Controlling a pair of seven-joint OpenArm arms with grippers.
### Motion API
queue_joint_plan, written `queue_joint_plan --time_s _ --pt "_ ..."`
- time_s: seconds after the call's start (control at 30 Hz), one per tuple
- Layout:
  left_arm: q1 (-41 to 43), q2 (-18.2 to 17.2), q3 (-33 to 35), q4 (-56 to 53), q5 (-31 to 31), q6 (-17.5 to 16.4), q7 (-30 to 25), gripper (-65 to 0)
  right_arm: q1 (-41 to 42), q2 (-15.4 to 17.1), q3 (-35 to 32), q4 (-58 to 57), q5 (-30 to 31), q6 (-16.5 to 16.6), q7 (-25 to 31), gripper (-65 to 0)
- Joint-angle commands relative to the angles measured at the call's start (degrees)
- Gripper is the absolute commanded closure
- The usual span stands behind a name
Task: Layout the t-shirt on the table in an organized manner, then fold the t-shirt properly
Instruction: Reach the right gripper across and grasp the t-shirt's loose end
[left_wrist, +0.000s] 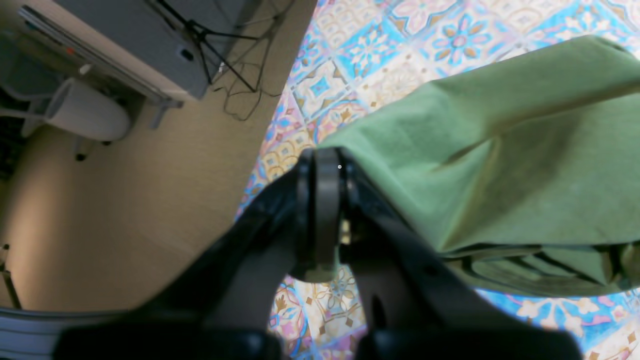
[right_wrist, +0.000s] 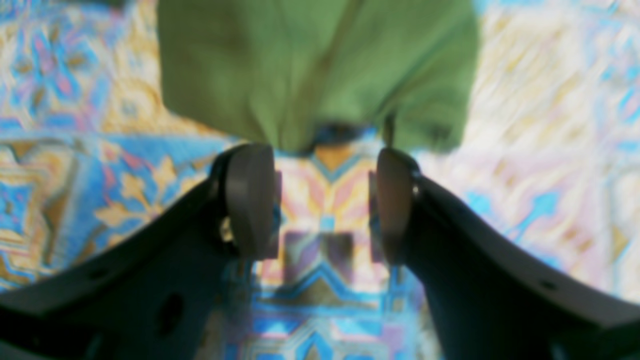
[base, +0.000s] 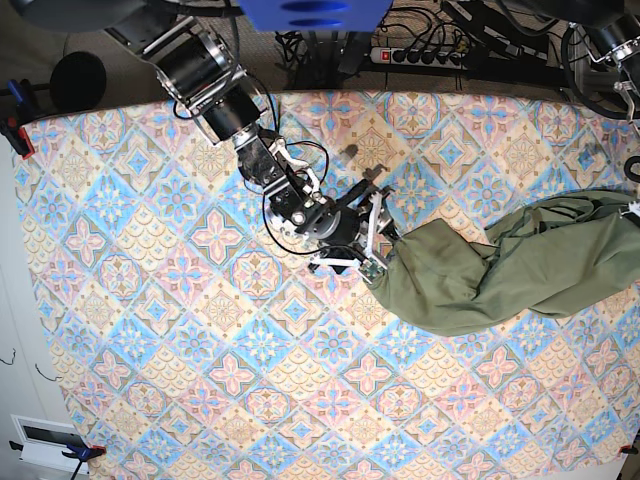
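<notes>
The olive-green t-shirt (base: 480, 275) lies bunched in a long twisted band on the right side of the patterned table (base: 150, 300). Its right end rises toward the view's right edge. In the left wrist view my left gripper (left_wrist: 326, 165) is shut on an edge of the t-shirt (left_wrist: 500, 165), and the cloth hangs taut from it over the table (left_wrist: 350, 50) near the table's edge. My right gripper (base: 375, 240) stands open at the shirt's left end. In the right wrist view its fingertips (right_wrist: 250, 195) sit just short of the cloth (right_wrist: 320, 70), with bare table (right_wrist: 325, 230) between them.
A power strip with cables (base: 420, 55) lies beyond the table's far edge. Clamps (base: 15, 130) hold the cloth at the left corners. Off the table edge, the left wrist view shows floor, a grey unit (left_wrist: 165, 45) and a tripod stand (left_wrist: 220, 55).
</notes>
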Motion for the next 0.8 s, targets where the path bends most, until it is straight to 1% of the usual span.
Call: queue_joint_plan --time_s 0.0,0.1,0.27,0.37,0.67,0.77 --pt "-0.4 -1.3 -0.6 0.8 0.0 0.6 -1.3 0.0 1.7 -1.1 0.5 0.9 0.5 0.3 2.4 -31.5" --pt "-0.4 -1.3 -0.6 0.8 0.0 0.6 -1.3 0.0 1.7 -1.6 0.9 0.6 0.5 0.3 2.7 -31.5" --pt "-0.4 -1.3 -0.7 0.8 -0.1 0.6 -1.3 0.0 1.7 -4.1 0.9 -1.5 0.5 0.3 2.9 -31.5" --pt "-0.4 -1.3 -0.7 0.8 -0.1 0.6 -1.3 0.0 1.7 -5.1 0.9 -3.0 0.5 0.3 3.1 -31.5" --pt "-0.4 -1.3 -0.8 0.7 -0.2 0.6 -1.3 0.0 1.7 -5.6 0.9 -8.9 0.5 0.3 7.8 -31.4" --pt "-0.4 -1.3 -0.8 0.7 -0.2 0.6 -1.3 0.0 1.8 -5.6 2.3 -11.1 0.5 0.3 9.6 -31.3"
